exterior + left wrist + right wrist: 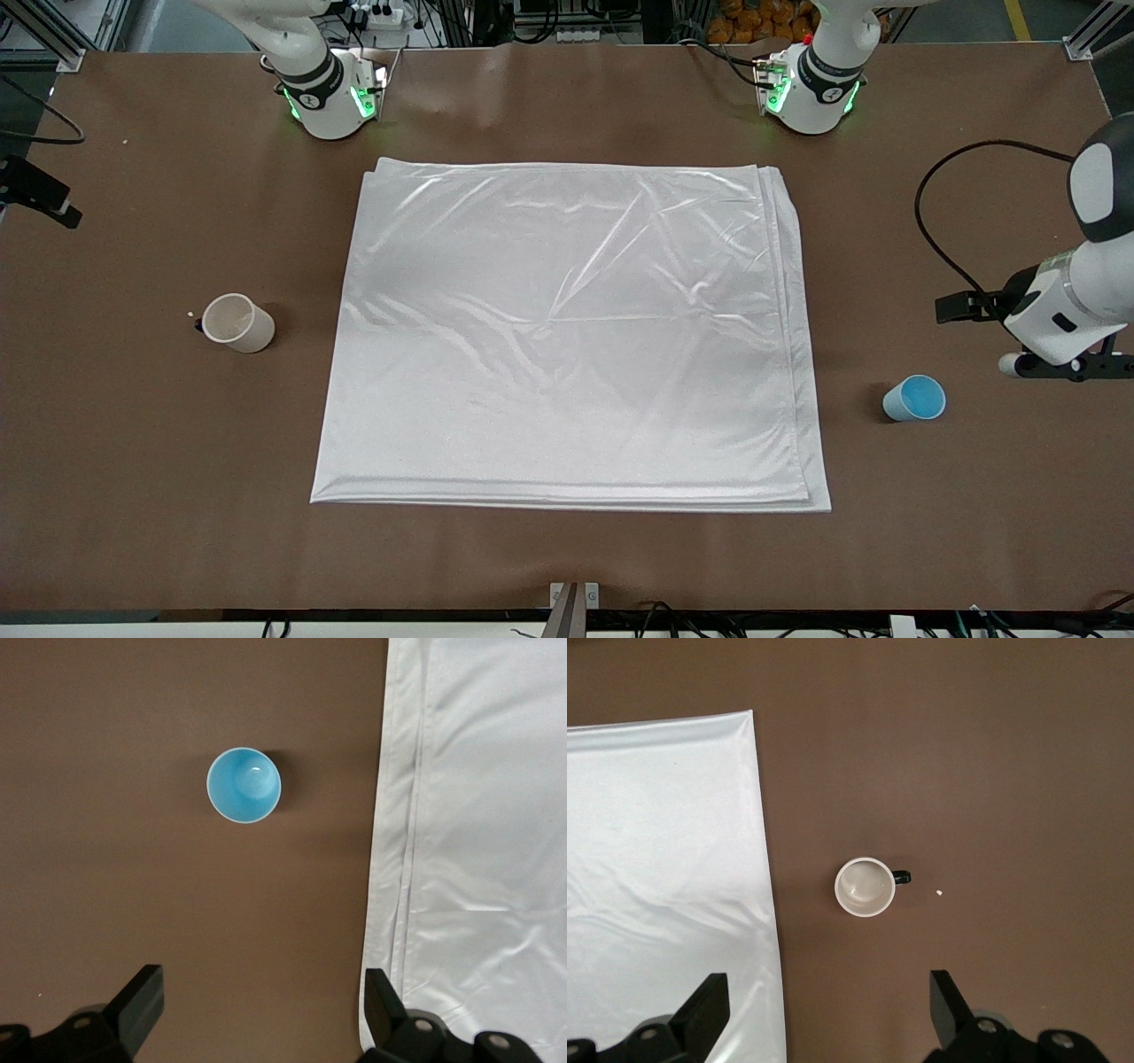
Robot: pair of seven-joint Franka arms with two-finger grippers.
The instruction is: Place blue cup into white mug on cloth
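The blue cup [915, 398] stands upright on the brown table, off the cloth [567, 328], toward the left arm's end. The white mug [236, 322] stands upright on the table, off the cloth, toward the right arm's end. My left gripper [263, 992] is open and empty, high over bare table beside the blue cup [244, 785] and the cloth's edge [399, 859]; it shows in the front view [1063, 361]. My right gripper [828, 997] is open and empty, high over the cloth's edge [766, 904] near the mug [866, 887]; it shows at the edge of the front view.
A tiny white crumb [190, 314] lies on the table beside the mug. A black cable [939, 239] loops over the table by the left arm. My black right gripper sticks in at the table's edge at the right arm's end.
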